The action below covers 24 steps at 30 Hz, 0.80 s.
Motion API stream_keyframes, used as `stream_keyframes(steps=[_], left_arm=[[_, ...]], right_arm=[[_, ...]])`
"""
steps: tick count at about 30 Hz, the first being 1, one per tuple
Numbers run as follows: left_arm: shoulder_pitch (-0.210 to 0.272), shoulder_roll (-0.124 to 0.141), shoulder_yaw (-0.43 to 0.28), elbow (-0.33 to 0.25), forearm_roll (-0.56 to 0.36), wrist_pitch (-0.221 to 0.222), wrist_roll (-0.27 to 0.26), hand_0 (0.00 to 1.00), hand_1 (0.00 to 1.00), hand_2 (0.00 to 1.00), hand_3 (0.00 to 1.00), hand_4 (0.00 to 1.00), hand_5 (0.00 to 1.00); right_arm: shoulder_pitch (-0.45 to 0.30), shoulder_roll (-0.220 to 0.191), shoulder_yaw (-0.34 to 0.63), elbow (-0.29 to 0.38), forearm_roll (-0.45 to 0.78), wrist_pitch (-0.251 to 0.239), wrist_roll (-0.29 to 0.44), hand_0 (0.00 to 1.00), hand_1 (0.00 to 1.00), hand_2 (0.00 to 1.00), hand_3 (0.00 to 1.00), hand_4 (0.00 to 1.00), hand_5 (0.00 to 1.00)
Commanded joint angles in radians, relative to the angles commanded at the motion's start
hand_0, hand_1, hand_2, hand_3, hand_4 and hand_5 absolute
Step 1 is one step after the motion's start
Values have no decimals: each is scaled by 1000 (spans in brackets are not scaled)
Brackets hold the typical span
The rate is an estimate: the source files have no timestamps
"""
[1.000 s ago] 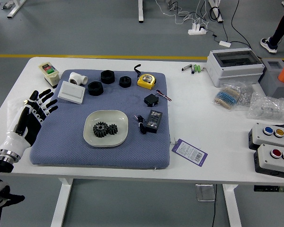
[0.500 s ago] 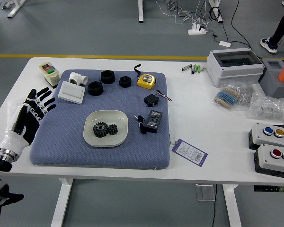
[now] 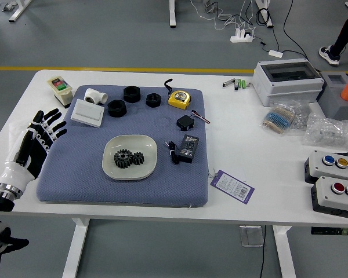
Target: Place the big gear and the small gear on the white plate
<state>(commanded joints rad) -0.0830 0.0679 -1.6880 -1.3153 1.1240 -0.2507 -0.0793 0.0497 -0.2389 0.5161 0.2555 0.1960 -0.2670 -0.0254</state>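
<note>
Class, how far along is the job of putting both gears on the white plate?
It looks done: the big gear and small gear both lie on the white plate. Nothing is in hand; the left hand is open beyond the plate's left side. No placing appears left.

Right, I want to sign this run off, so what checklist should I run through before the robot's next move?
1. Big gear on the white plate: ok.
2. Small gear on the plate: ok.
3. Left hand open and holding nothing: ok.
4. Left hand apart from the plate: ok, it is off to the left.
5. Right hand parked safely: cannot tell, out of view.
6. Mat free of other items: not ok, the yellow tape measure lies on it.
</note>
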Motion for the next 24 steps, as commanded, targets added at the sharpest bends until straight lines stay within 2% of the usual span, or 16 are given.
stream_keyframes(steps=[24], left_arm=[[-2, 2, -4, 4, 8, 10, 2, 857, 874, 935, 853, 873, 855]], right_arm=[[-1, 2, -5, 0, 1, 2, 0, 710, 715, 748, 565, 794, 657]])
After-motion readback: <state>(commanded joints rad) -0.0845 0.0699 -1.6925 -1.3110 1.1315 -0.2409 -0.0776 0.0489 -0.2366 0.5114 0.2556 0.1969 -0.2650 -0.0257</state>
